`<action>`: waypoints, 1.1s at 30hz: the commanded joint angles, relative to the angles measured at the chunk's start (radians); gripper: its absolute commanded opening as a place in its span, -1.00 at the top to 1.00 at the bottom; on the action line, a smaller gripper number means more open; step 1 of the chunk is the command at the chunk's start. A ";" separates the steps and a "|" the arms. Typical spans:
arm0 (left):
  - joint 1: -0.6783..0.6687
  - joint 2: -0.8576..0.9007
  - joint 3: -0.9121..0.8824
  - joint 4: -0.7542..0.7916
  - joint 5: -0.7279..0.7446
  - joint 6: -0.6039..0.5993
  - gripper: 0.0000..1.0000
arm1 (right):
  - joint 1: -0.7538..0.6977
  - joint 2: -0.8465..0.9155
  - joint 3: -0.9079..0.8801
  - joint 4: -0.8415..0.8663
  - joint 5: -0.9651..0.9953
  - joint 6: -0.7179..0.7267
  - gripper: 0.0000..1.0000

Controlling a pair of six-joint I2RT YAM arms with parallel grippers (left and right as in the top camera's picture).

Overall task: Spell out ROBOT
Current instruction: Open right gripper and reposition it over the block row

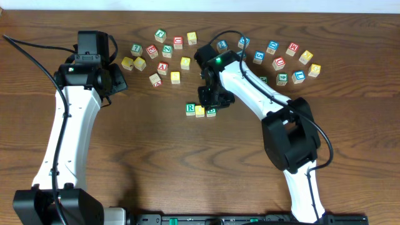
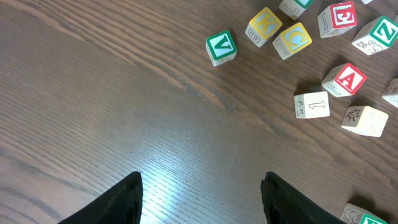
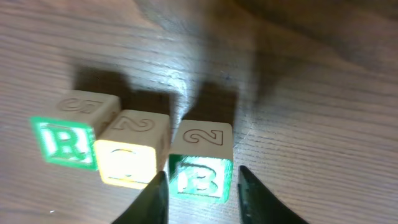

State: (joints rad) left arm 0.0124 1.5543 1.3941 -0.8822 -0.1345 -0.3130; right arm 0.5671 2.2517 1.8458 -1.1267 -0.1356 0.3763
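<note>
Right fingers (image 3: 155, 200) narrowly apart astride green B cube (image 3: 200, 175), left fingers (image 2: 118, 202) wide above table (image 2: 124, 93)

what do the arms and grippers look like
The left arm and right arm have white tapered links and bulky black joint housings. A thin black cable runs along each. The right arm shows a small green light near its wrist. The left gripper and right gripper have plain black fingers.

Dark brown wood-grain table (image 1: 156, 162) with a soft sheen, pale strip (image 1: 250, 5) along its far edge
</note>
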 commanded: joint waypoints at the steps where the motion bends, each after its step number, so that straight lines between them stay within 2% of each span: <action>1: 0.004 0.011 0.017 0.000 -0.016 0.013 -0.20 | 0.011 -0.070 0.026 0.014 0.009 -0.060 0.51; 9: 0.004 0.011 0.017 0.000 -0.016 0.013 -0.20 | 0.052 -0.073 0.014 0.037 -0.032 -0.060 0.98; 18: 0.004 0.011 0.017 -0.005 -0.016 0.013 -0.20 | 0.121 -0.056 -0.031 0.062 -0.021 -0.040 0.98; 33: 0.004 0.011 0.017 -0.007 -0.016 0.013 -0.20 | 0.134 -0.056 -0.159 0.139 0.048 -0.007 0.98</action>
State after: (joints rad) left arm 0.0124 1.5543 1.3941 -0.8864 -0.1345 -0.3130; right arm 0.6964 2.2036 1.6989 -1.0008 -0.1230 0.3473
